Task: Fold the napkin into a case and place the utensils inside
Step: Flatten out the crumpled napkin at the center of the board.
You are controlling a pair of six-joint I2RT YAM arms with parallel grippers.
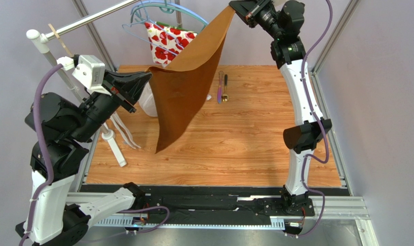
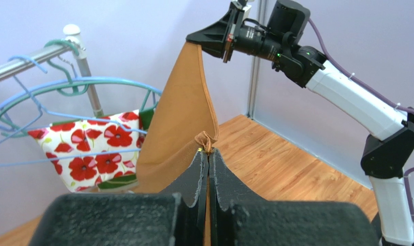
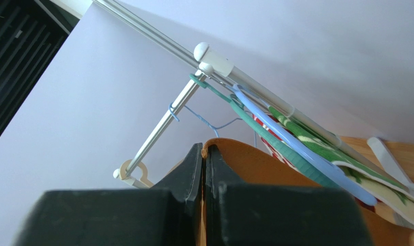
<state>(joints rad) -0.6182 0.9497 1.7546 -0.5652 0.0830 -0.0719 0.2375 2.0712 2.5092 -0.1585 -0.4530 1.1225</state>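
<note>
The golden-brown napkin (image 1: pixel 186 87) hangs in the air as a broad sheet, stretched between both arms, its lowest corner dangling just above the wooden table (image 1: pixel 234 148). My left gripper (image 1: pixel 149 77) is shut on one corner of the napkin (image 2: pixel 186 118) at mid-left; a small bunch of cloth pokes past its fingertips (image 2: pixel 208 149). My right gripper (image 1: pixel 234 9) is shut on the top corner high at the back, the napkin (image 3: pixel 275 169) curling past its jaws (image 3: pixel 204 149). The two utensils (image 1: pixel 222 88), a purple-pink stick and a gold-bowled spoon, lie side by side on the table behind the sheet.
A rack with a metal rail (image 1: pixel 85 21) stands at the back left, carrying teal and blue hangers (image 1: pixel 162 13) and a white cloth with red flowers (image 1: pixel 168 41). Its white post and foot (image 1: pixel 114 143) stand at the table's left edge. Grey walls enclose the table.
</note>
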